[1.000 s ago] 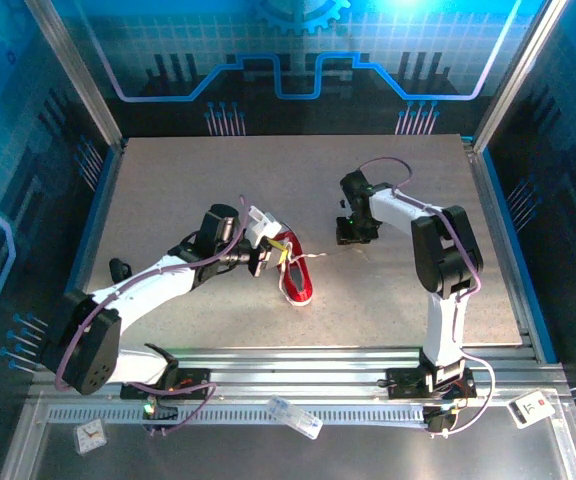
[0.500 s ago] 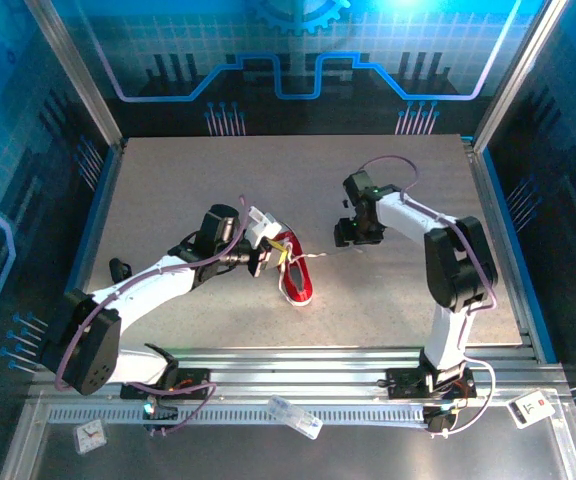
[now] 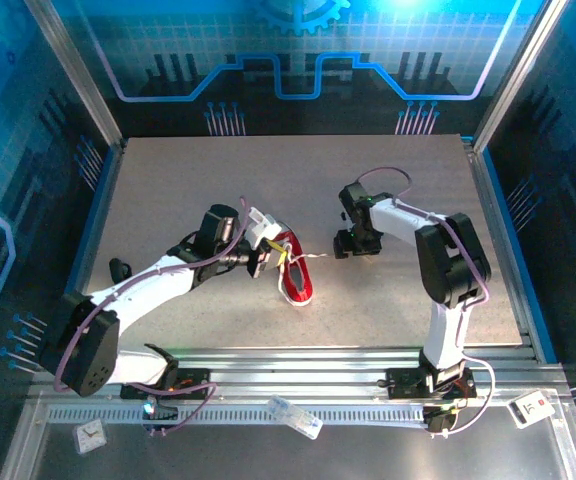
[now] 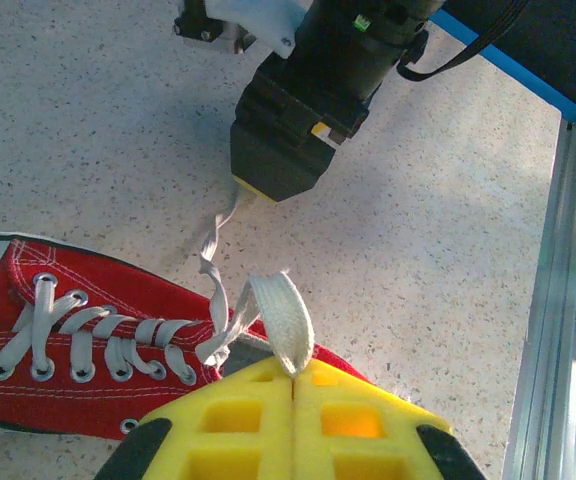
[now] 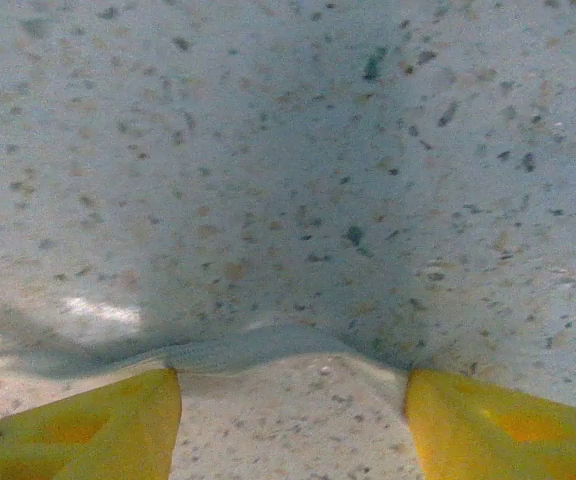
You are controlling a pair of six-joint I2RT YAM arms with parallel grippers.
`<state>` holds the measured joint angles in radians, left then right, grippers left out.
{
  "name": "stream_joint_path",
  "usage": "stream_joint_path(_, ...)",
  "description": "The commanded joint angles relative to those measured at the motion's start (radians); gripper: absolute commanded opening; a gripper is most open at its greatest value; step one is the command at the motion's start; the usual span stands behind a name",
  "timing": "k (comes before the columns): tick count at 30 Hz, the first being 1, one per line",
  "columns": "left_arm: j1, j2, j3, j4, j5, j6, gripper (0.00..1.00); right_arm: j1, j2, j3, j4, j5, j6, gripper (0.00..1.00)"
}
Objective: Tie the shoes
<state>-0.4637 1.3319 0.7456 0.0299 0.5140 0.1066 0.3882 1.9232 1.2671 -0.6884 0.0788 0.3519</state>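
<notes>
Tabletop: speckled grey tabletop (image 3: pixel 168 190) inside a blue-lit enclosure. Nothing on it braces the shoe.

Red sneaker: the red sneaker (image 3: pixel 294 270) sits near the middle of the tabletop, between the two grippers and closer to the left one. It rests loose on its white sole, so I judge that any sideways tug on a lace could drag or turn it.

Left gripper: the left gripper (image 4: pixel 293 385) is clamped tight on a folded lace loop (image 4: pixel 280 315) just above the top eyelets. Only the fold's base sits in the very tips of the yellow fingers. A pull from the other side could slide the loop out, or flatten it.

Free strand: the free lace strand (image 4: pixel 213 270) leaves the top eyelets, kinks, and runs flat across the tabletop towards the right gripper.

Right gripper: the right gripper (image 5: pixel 290 385) is low over the tabletop with its fingers spread and nothing held. The strand lies across the surface just ahead of the fingertips.

Risk at the pick: the strand lies flat, so closing may pinch only its edge or miss it, and pressing lower may scrape the fingers on the tabletop.

Risk at the pull: no finished bow shows. A hard or off-line pull could shift the sneaker or strip the loop from the left gripper.
</notes>
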Motion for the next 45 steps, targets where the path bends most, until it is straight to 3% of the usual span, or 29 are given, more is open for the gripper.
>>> stream_joint_path(1,0.000,-0.034,0.017,-0.017,0.020,0.023,0.00,0.016,0.042,0.013,-0.005,0.002,0.007,0.57)
stream_joint_path(4,0.000,-0.037,0.017,-0.020,0.020,0.027,0.00,0.016,0.052,0.022,0.003,0.016,-0.007,0.46)
stream_joint_path(8,0.000,-0.036,0.019,-0.024,0.020,0.032,0.00,0.011,0.060,0.050,-0.002,0.021,-0.032,0.18)
stream_joint_path(13,0.000,-0.036,0.018,-0.027,0.018,0.034,0.00,0.003,0.003,0.077,0.015,0.014,-0.082,0.00)
stream_joint_path(19,-0.001,-0.044,0.006,-0.027,0.017,0.034,0.00,0.031,-0.052,0.240,-0.017,-0.007,-0.160,0.00)
stream_joint_path(24,-0.012,-0.053,0.000,-0.023,0.016,0.042,0.00,0.162,-0.002,0.491,-0.069,-0.058,-0.257,0.00)
stream_joint_path(28,-0.027,-0.073,-0.022,-0.005,0.012,0.042,0.00,0.244,0.048,0.615,-0.028,-0.290,-0.264,0.00)
stream_joint_path(32,-0.034,-0.097,-0.050,0.013,-0.003,0.033,0.00,0.282,0.084,0.599,0.093,-0.580,-0.194,0.00)
stream_joint_path(35,-0.036,-0.104,-0.061,0.020,-0.006,0.024,0.00,0.282,0.103,0.544,0.149,-0.647,-0.151,0.04)
stream_joint_path(38,-0.036,-0.108,-0.063,0.018,-0.009,0.021,0.00,0.272,0.082,0.493,0.158,-0.666,-0.148,0.14)
stream_joint_path(42,-0.036,-0.106,-0.067,0.039,-0.012,0.006,0.00,0.234,0.004,0.403,0.218,-0.677,-0.136,0.45)
stream_joint_path(45,-0.036,-0.099,-0.065,0.055,-0.017,-0.012,0.00,0.176,-0.071,0.312,0.299,-0.704,-0.102,0.51)
